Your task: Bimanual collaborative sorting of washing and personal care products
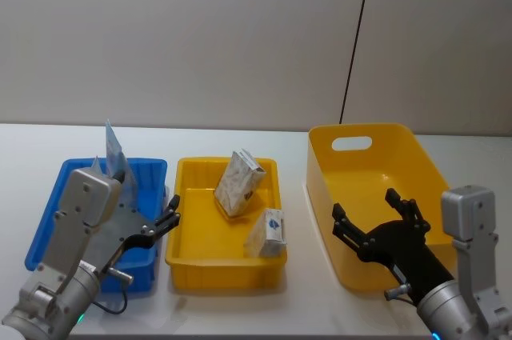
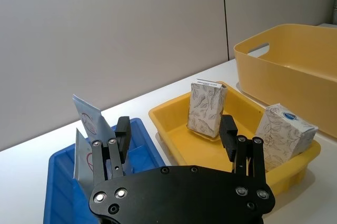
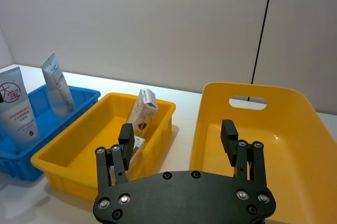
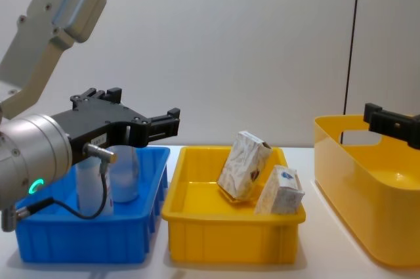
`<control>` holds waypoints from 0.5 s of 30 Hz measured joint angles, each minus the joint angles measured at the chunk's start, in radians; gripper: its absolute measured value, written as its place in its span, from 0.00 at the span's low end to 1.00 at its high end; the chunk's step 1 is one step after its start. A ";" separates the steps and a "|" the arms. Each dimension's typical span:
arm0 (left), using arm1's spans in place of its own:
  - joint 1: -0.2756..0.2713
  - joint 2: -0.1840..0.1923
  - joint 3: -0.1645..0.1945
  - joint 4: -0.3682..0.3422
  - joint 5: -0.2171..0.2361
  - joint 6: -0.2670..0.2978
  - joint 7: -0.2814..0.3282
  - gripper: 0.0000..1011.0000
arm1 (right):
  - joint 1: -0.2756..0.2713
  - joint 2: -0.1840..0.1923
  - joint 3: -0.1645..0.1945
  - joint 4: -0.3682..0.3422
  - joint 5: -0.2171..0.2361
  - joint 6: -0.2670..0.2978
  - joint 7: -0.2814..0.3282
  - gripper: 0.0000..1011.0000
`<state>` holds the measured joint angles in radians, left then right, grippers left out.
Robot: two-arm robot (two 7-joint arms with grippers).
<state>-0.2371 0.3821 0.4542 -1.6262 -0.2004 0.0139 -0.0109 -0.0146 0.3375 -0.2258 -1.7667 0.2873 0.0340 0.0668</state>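
2 claws released: left gripper (image 1: 170,214) by blue bin (image 1: 148,166) right rim, right gripper (image 1: 364,206) over big yellow bin (image 1: 360,130). Suggest left clamps leaning pack (image 1: 238,182) across narrow faces.

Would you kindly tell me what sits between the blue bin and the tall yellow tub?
A shallow yellow tray holding a larger pack and a smaller blue-marked pack, both white and patterned; the head view shows it plainly.

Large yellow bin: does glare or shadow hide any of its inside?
Right wrist view: one small bright glint on the floor of the large yellow bin, the rest evenly lit; head view: soft light, the open right gripper blocks part of the floor; chest view: a faint sheen inside the far wall.
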 joint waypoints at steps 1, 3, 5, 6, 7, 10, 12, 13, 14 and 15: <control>0.000 0.000 0.000 0.000 0.000 0.000 0.000 0.99 | 0.000 0.000 0.000 0.000 0.000 0.000 0.000 0.99; 0.000 0.000 0.000 0.000 0.000 0.000 0.000 0.99 | 0.000 0.000 0.000 0.000 0.000 0.000 0.000 0.99; 0.000 0.000 0.000 0.000 0.000 0.000 0.000 0.99 | 0.000 0.000 0.000 0.000 0.000 0.000 0.000 0.99; 0.000 0.000 0.000 0.000 0.000 0.000 0.000 0.99 | 0.000 0.000 0.000 0.000 0.000 0.000 0.000 0.99; 0.000 0.000 0.000 0.000 0.000 0.000 0.000 0.99 | 0.000 0.000 0.000 0.000 0.000 0.000 0.000 0.99; 0.000 0.000 0.000 0.000 0.000 0.000 0.000 0.99 | 0.000 0.000 0.000 0.000 0.000 0.000 0.000 0.99; 0.000 0.000 0.000 0.000 0.000 0.000 0.000 0.99 | 0.000 0.000 0.000 0.000 0.000 0.000 0.000 0.99; 0.000 0.000 0.000 0.000 0.000 0.000 0.000 0.99 | 0.000 0.000 0.000 0.000 0.000 0.000 0.000 0.99; 0.000 0.000 0.000 0.000 0.000 0.000 0.000 0.99 | 0.000 0.000 0.000 0.000 0.000 0.000 0.000 0.99; 0.000 0.000 0.000 0.000 0.000 0.000 0.000 0.99 | 0.000 0.000 0.000 0.000 0.000 0.000 0.000 0.99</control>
<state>-0.2372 0.3821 0.4542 -1.6262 -0.2003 0.0139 -0.0110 -0.0146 0.3375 -0.2258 -1.7667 0.2873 0.0340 0.0668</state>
